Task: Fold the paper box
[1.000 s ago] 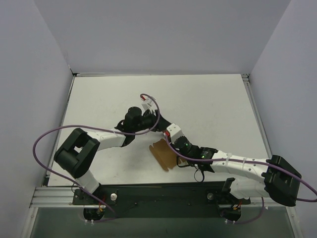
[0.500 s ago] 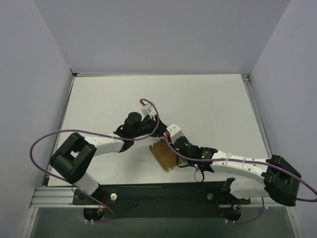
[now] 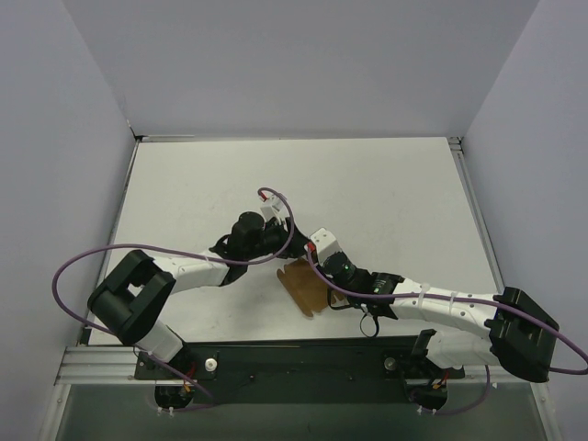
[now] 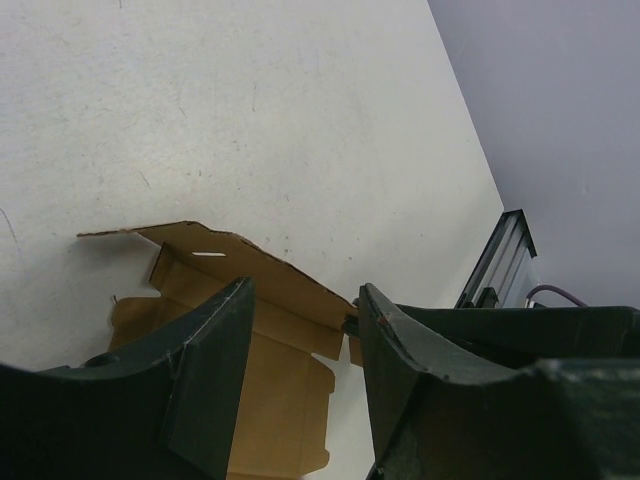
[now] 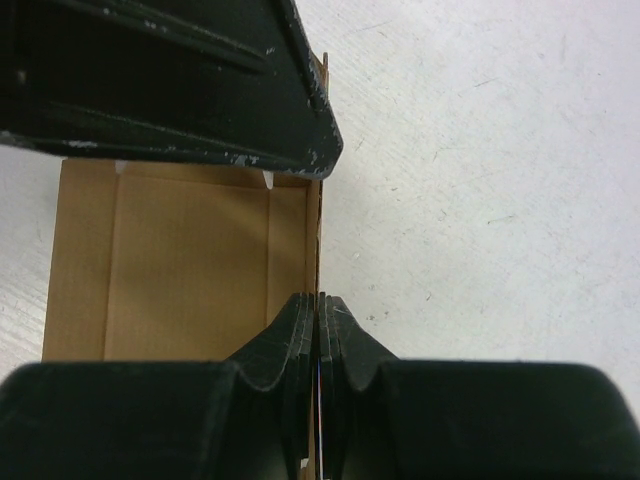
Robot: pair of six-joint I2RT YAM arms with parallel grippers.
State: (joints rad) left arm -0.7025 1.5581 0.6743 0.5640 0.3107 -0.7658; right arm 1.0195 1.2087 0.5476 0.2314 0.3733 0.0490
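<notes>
The paper box (image 3: 299, 289) is a brown die-cut cardboard sheet, lying mostly flat near the table's front middle. One long flap stands up along its right edge. My right gripper (image 3: 310, 264) is shut on that upright flap, which shows edge-on between its fingertips (image 5: 320, 310) beside the flat panel of the paper box (image 5: 180, 260). My left gripper (image 3: 279, 255) hovers over the sheet's far end with its jaws open. In the left wrist view the paper box (image 4: 270, 400) lies behind the left gripper (image 4: 300, 300), and nothing is pinched between the jaws.
White table (image 3: 386, 202) enclosed by grey walls on three sides. A metal rail (image 3: 276, 363) runs along the near edge by the arm bases. Purple cables loop off both arms, one cable (image 3: 69, 276) at the left. A left finger (image 5: 200, 90) crosses the top of the right wrist view.
My left arm has drawn a little nearer and lower, toward the box's far end. The right gripper keeps its pinch on the flap, and the sheet has barely shifted.
</notes>
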